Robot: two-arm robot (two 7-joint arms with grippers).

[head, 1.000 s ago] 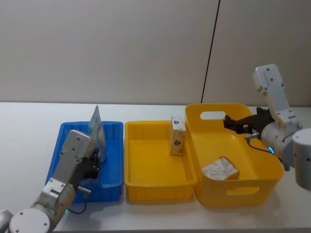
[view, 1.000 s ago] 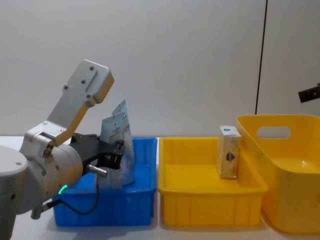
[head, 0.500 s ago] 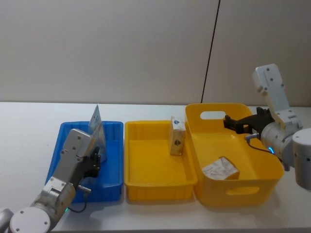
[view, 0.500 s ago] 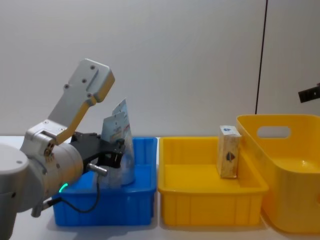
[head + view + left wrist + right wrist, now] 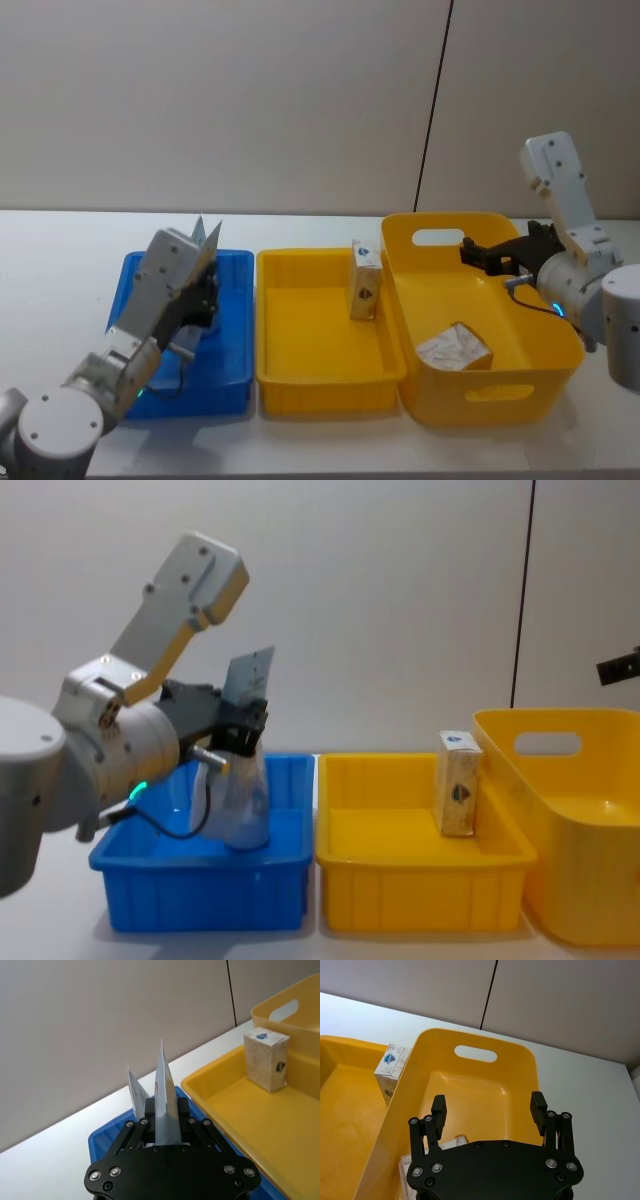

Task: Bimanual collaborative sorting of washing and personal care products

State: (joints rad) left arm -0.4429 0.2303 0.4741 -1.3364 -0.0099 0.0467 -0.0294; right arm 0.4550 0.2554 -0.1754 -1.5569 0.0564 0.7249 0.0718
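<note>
Bimanual sorting scene on a white tabletop (image 5: 60, 260), with three plastic containers in a row: a shallow blue rectangular bin (image 5: 200, 895) on the robot's left, an open yellow rectangular tray (image 5: 320, 392) in the middle, and a deeper yellow basket with handle cut-outs (image 5: 440, 402) on the right.

The left gripper (image 5: 238, 732) hangs over the blue bin, its black fingers clamped on a pale-blue squeeze tube with a flat crimped printed end (image 5: 248, 676). The tube stands nearly upright, crimped end uppermost. In the chest view pale-blue tube material reaches down from the fingers into the bin; whether it touches the floor cannot be told. The left wrist view shows a second flat crimped end (image 5: 135, 1091) just behind the gripped tube.

The right gripper (image 5: 470, 251) is held above the rear half of the yellow basket, fingers spread wide apart and holding nothing.

A small tan-and-white carton with a blue mark (image 5: 365, 282) stands upright in the tray's far right corner, against the wall next to the basket. A second, paler carton (image 5: 455, 350) lies tilted on the basket floor, towards its near left side.
</note>
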